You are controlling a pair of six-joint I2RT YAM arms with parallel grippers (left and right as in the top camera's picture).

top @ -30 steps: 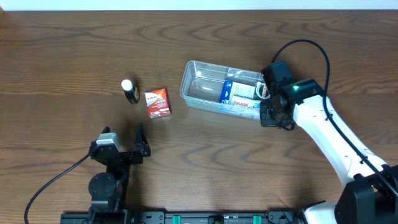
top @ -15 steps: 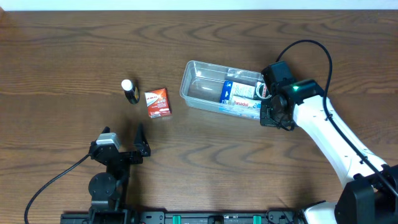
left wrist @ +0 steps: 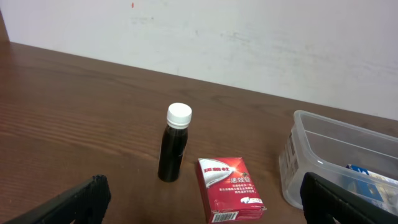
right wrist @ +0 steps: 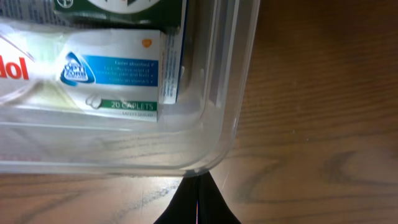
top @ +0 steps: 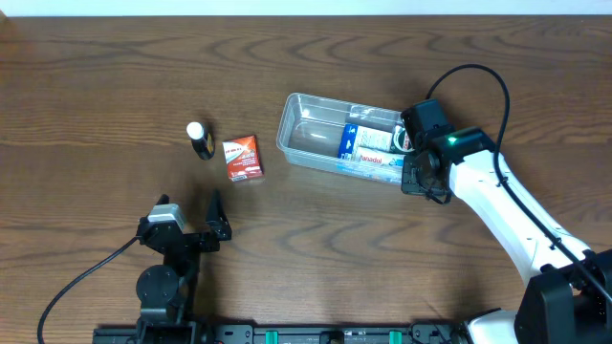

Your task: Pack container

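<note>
Held well above the near-left of the table (top: 96, 86), the left claw (top: 188, 222) had its fingers spread wide apart, holding nothing. Beyond it stood a small dark bottle (top: 198, 141) with a white cap, upright. A red carton (top: 242, 159) lay flat just right of the bottle. Right of centre sat the container (top: 284, 134), a clear tub. Its right half held a blue-and-white caplet box (top: 368, 143) and a green-printed pack (right wrist: 118, 6), mostly cut off. The right claw (right wrist: 198, 202) was at the tub's near-right corner, outside the wall, fingers pressed together on nothing. Contact with the tub could not be told.
</note>
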